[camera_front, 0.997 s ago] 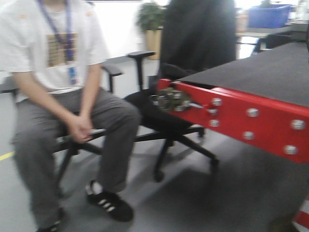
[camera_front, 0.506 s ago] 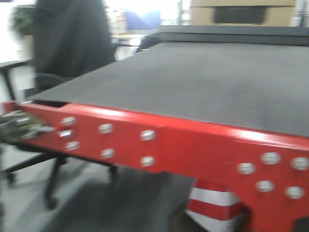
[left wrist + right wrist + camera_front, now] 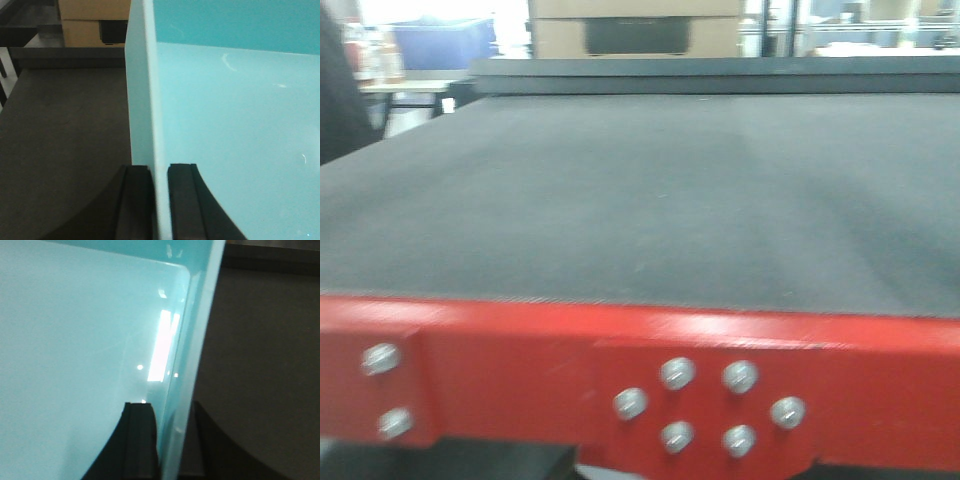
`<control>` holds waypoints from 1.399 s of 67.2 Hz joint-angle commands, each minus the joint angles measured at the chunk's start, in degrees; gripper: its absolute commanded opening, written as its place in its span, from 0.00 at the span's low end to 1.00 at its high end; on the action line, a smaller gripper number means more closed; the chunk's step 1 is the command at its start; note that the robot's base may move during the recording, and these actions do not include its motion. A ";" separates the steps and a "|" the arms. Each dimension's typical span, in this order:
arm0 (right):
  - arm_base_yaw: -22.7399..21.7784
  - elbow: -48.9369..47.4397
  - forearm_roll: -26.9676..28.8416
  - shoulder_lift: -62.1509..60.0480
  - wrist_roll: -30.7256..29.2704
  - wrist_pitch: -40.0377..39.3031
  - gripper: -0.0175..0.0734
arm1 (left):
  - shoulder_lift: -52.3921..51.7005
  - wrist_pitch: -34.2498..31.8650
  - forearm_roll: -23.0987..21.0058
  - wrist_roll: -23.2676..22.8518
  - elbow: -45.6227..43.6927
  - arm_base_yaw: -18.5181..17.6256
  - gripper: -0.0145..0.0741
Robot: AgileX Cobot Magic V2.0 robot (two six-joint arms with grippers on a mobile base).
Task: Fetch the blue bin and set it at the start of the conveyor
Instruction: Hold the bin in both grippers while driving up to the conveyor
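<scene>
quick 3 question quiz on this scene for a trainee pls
1. True or false: the left tool grips a wall of the blue bin, one finger inside and one outside.
2. The right tool is: A open, holding nothing; B shut on the bin's wall; C out of view.
3. Fill in: the conveyor start ends at a ____ frame with silver bolts.

Key: 1 true; 2 B; 3 red.
</scene>
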 commanded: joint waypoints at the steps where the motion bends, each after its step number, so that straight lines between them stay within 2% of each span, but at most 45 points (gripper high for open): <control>1: 0.57 -0.36 2.24 -0.31 -1.39 -1.98 0.03 | -0.94 -5.03 -3.53 -0.05 -0.71 -0.75 0.04; 94: 0.57 -0.36 2.24 -0.31 -1.39 -1.98 0.03 | -0.94 -5.03 -3.53 -0.05 -0.71 -0.75 0.04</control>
